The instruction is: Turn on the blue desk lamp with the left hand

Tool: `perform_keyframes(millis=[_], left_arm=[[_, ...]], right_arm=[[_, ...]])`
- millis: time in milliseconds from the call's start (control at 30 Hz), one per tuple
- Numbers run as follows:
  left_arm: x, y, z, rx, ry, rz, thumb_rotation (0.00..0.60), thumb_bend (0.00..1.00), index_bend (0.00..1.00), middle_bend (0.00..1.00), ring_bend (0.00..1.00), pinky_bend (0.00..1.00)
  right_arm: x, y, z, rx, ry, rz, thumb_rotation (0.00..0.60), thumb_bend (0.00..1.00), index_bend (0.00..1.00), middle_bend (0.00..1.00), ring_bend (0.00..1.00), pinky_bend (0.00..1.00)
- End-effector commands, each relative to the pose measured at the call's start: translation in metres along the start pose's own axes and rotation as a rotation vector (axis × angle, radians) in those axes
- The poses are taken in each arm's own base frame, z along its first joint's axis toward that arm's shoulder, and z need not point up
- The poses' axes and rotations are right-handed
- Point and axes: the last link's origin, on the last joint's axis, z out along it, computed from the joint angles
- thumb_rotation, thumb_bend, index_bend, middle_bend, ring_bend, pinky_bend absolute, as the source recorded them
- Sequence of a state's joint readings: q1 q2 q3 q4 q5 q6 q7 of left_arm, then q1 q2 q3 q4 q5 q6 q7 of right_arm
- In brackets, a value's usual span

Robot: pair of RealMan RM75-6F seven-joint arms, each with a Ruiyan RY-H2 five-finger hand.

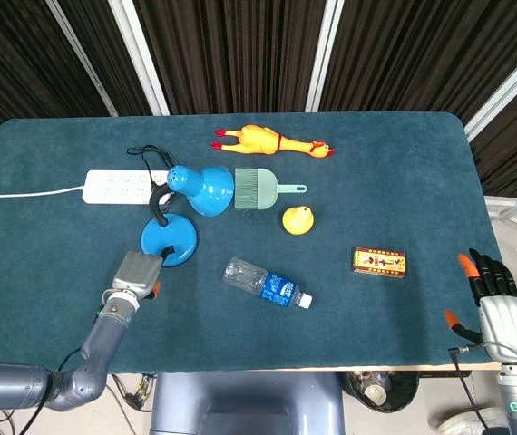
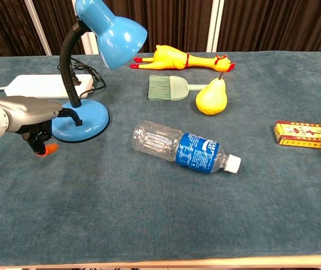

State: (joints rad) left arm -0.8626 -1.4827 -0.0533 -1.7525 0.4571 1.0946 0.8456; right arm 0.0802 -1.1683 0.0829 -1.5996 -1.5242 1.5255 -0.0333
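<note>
The blue desk lamp stands at the left of the table, with its round base [image 1: 170,240] [image 2: 87,121], black gooseneck and blue shade [image 2: 112,31]. No glow shows from the shade. My left hand [image 1: 136,272] [image 2: 28,112] hovers just to the near left of the base and holds nothing. A dark finger reaches over the base's rim, and an orange fingertip [image 2: 49,149] points down at the cloth. My right hand [image 1: 494,304] hangs off the table's near right corner, fingers spread and empty; the chest view does not show it.
A white power strip [image 1: 122,187] with the lamp's black cord lies behind the base. A plastic bottle [image 2: 183,147] lies to the right of the base. Farther back are a green brush [image 2: 169,88], a yellow pear [image 2: 211,97] and a rubber chicken [image 2: 177,58]. A red-yellow box [image 2: 307,135] sits at right.
</note>
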Motion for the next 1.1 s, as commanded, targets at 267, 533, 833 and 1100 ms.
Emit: perform_keyframes(millis=[267,533,833,1100], left_arm=[[-0.005,0.002,-0.001,-0.008,-0.011,-0.001,0.6,0.47,0.15,0.92,0.88,0.93],[0.014,0.005,-0.004,-0.042,0.086,-0.036,0.6,0.47,0.15,0.92,0.88,0.93],[0.06,-0.005,-0.028,-0.093,0.316,-0.022,0.6,0.19,0.0,0.42,0.44,0.54],[0.038,-0.055,-0.084,-0.049,0.372,0.058,0.6,0.05,0.0,0.0,0.0,0.08]], right_arm=[[0.0,0.0,0.0,-0.001,0.002,0.003,0.6,0.31,0.0,0.0,0.0,0.09],[0.0,0.0,0.0,-0.001,0.004,0.002,0.6,0.31,0.0,0.0,0.0,0.09],[0.002,0.001,0.0,-0.003,0.01,0.003,0.6,0.31,0.0,0.0,0.0,0.09],[0.001,0.0,-0.001,0.001,0.009,-0.005,0.6,0.31,0.0,0.0,0.0,0.09]])
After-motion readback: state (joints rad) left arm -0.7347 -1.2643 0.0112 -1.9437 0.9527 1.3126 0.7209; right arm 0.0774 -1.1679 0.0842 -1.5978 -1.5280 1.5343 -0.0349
